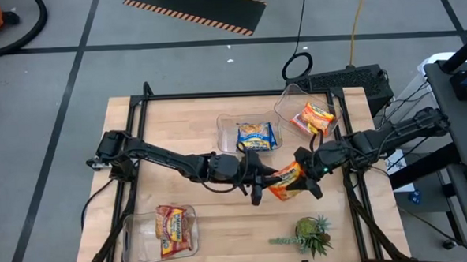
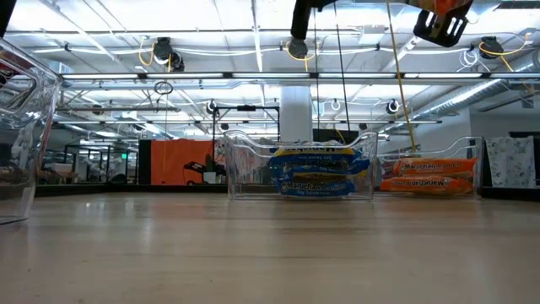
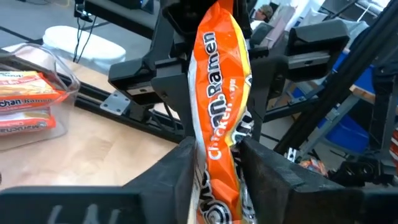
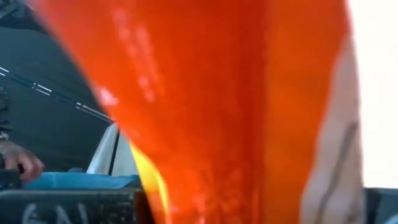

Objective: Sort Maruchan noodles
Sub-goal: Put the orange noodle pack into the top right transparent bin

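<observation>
Above the wooden table [image 1: 206, 227], mid-table, both grippers meet at one orange plastic Chicken Ramen packet [image 3: 219, 118]. The left gripper [image 3: 217, 168] has its fingers closed against the packet's lower end. The right gripper [image 1: 308, 175] is at the packet's other end; its grip cannot be determined.

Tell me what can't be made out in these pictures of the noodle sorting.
- Right gripper: the high view shows it at the orange packet, but the wrapper covers its fingertips, and the right wrist view is filled by orange wrapper.
- Packet count in the right bin: the stack overlaps, seen from above.
- Front-left bin: cut off by the low view's edge, contents unseen there.
- Left gripper: fingers pinch the packet; its label is partly hidden.
</observation>
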`<state>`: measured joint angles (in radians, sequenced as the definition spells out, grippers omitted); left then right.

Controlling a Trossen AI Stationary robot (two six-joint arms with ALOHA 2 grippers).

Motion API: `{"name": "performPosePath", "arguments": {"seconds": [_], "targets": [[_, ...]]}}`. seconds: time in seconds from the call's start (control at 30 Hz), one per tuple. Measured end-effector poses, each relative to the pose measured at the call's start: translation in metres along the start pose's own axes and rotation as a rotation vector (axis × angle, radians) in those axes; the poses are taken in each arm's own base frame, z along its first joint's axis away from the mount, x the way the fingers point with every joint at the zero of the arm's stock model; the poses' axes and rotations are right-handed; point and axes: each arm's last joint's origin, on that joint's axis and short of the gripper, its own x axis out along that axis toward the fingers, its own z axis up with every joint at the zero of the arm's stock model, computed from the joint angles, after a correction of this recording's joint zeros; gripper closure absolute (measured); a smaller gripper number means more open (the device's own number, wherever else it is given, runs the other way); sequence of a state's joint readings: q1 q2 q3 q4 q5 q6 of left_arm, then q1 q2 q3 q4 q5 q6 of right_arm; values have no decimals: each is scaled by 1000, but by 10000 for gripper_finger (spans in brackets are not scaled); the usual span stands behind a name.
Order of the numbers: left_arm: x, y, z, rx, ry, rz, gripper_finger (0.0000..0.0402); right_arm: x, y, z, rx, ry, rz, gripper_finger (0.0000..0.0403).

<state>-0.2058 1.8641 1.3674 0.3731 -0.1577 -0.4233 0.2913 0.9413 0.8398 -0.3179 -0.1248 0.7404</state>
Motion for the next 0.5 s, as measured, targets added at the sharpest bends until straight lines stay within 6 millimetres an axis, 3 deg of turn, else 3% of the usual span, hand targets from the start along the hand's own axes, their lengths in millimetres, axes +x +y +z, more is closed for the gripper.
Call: {"name": "performPosePath", "arguments": {"seconds": [0.3,0.5], "targets": [[0,1,3,-37,-52,43,147,0,0,0,23,-4,-4,272],[-4,2,17,-36,-127,68,118,0,-1,1,58,-31,-32,273]]}}
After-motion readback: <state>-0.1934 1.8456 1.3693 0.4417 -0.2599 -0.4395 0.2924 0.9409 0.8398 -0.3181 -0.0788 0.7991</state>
